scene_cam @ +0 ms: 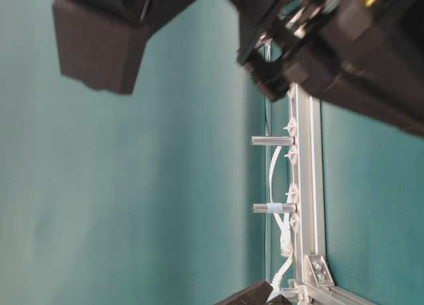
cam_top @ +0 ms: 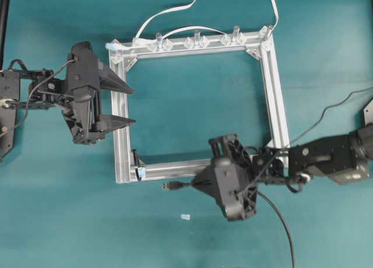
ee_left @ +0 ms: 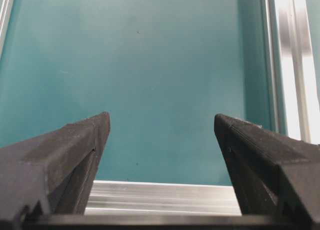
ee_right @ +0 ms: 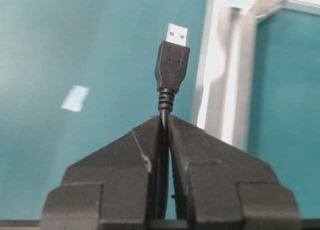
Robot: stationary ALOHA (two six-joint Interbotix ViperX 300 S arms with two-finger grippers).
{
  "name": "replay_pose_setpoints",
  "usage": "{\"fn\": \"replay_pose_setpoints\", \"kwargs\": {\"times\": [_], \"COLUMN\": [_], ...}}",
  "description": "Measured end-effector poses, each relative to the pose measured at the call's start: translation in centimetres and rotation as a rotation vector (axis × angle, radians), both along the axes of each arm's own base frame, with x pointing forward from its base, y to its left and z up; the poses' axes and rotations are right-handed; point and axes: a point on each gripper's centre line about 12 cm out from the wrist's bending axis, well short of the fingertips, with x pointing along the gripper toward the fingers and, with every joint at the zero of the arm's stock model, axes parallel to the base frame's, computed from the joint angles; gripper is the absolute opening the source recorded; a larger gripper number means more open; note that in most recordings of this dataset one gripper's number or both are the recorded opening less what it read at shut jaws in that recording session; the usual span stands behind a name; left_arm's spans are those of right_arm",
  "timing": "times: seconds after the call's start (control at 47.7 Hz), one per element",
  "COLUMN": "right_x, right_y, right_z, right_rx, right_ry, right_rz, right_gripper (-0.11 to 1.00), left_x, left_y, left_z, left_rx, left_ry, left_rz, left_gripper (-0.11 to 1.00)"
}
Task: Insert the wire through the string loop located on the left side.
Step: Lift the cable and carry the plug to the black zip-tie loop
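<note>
An aluminium frame lies flat on the teal tabletop and serves as the landmark here. The right claw sits just outside the frame's lower rail, its jaws pinched tight on the wire, which trails away from the frame toward the lower edge of the overhead view. In the right wrist view the cable runs up between the two closed fingers, and the black plug with its metallic tip stands clear of them, just beside the frame's rail. From overhead the plug tip points toward the frame's lower-left corner and lies near it, outside the rail. At that corner stands the string loop, thin and dark, with a pale blue tape tab at its base; the plug is close to the loop but apart from it. The left claw hovers over the frame's left rail, jaws spread wide and holding nothing. Along the frame's top rail stand silvery metal pegs, with a white flat cable running past them. A small pale scrap lies on the tabletop below the frame.
</note>
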Motion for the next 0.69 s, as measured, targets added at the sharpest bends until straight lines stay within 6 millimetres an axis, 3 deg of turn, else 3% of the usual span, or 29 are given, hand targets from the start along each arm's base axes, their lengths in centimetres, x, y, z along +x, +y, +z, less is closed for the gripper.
{"fn": "replay_pose_setpoints", "kwargs": {"times": [0.315, 0.692], "right_x": [1.0, 1.5], "right_y": [-2.1, -2.7], "right_z": [0.7, 1.1], "right_rx": [-0.043, -0.058], "right_ry": [0.003, -0.002], "right_rz": [0.011, 0.017], "right_gripper": [0.07, 0.07], "left_x": [0.0, 0.0], "left_y": [0.0, 0.0], "left_z": [0.0, 0.0], "left_rx": [-0.001, -0.001], "left_ry": [0.0, 0.0], "left_rz": [-0.001, 0.001], "left_gripper": [0.85, 0.85]}}
